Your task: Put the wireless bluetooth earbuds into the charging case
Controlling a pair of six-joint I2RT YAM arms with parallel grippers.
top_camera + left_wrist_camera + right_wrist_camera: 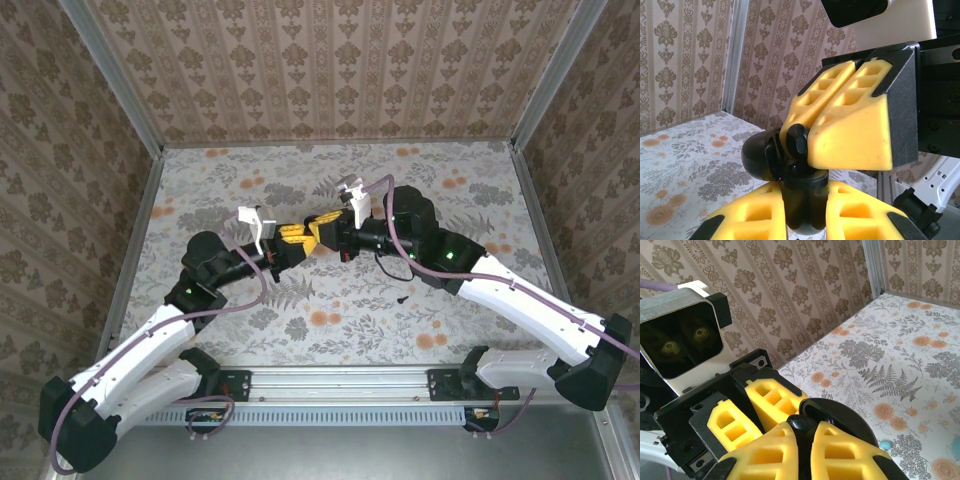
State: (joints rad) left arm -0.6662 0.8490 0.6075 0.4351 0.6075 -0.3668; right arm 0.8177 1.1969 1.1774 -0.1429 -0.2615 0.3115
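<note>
right wrist | right gripper (807,432) is pressing its yellow fingers together right at the round black charging case (845,415) | left gripper (760,412) is facing it from the left, just beside the case, its wrist camera (682,340) staring straight in | teal spots are showing on the floral surface (900,365), lower right

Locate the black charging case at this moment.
Left wrist view: the charging case sits pinched between the left gripper below and the right gripper above, over the middle of the table.

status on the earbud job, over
Mid-air, left gripper and right gripper both shut on black case. One black bud loose on table. Nothing seen in the way.
</note>
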